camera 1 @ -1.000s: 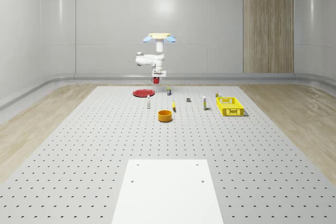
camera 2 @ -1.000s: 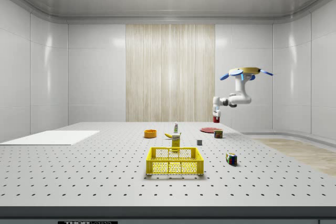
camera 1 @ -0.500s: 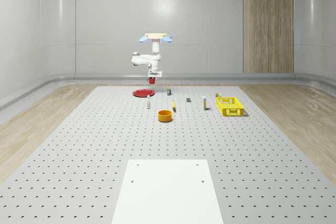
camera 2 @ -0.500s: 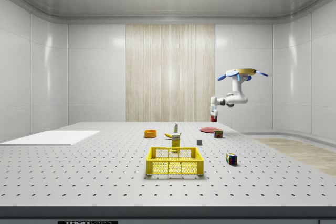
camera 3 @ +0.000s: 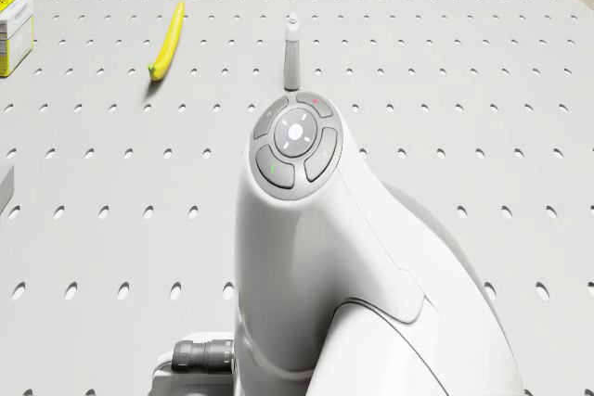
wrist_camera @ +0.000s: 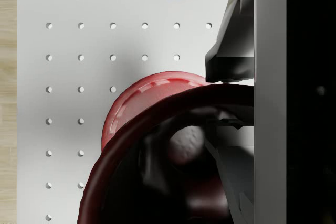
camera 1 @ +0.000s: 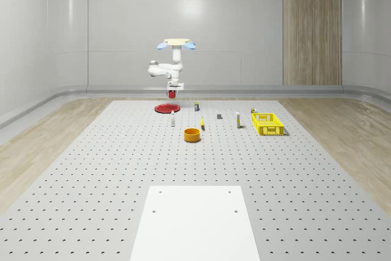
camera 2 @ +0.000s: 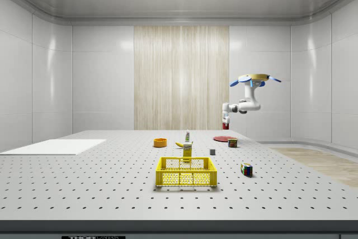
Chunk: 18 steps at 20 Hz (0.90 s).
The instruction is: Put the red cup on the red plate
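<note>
The drone (camera 1: 175,43) hovers above the far end of the perforated table (camera 1: 122,169), its gripper (camera 1: 173,93) clamped on the red cup (camera 1: 173,94). The red plate (camera 1: 165,108) lies on the table almost directly beneath the cup, so the placement appears to hinge on a near-vertical descent.

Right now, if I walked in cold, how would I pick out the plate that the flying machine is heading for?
Start at the big grey perforated table and look to its far end in the whole-scene view, where the drone hovers. Directly beneath its claw, which holds a red cup, lies the red plate. It is the only flat red disc there; its neighbours are a small bottle and a can.
</note>
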Available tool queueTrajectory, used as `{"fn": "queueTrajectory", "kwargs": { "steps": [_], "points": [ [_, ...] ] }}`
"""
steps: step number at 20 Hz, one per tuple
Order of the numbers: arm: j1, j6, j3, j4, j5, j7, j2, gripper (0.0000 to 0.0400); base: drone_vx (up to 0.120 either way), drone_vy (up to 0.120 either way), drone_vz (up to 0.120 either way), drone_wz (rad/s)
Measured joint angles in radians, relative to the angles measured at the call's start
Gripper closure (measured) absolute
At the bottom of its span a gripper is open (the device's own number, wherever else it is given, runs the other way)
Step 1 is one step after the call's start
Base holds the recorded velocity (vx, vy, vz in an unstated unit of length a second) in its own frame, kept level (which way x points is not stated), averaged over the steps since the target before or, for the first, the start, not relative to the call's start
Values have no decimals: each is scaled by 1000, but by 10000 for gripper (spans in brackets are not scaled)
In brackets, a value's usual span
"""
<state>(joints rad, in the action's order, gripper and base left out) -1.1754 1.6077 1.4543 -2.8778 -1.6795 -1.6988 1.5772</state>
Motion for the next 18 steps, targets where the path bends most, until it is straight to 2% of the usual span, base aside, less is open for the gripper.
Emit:
{"fn": "queueTrajectory", "kwargs": {
  "steps": [4,18],
  "points": [
    [-1,3,-2,0,-2,0,2,300,0,-100,0,0],
    [-32,73,-209,41,-197,-4,7,300,0,0,0,0]
  ]
}}
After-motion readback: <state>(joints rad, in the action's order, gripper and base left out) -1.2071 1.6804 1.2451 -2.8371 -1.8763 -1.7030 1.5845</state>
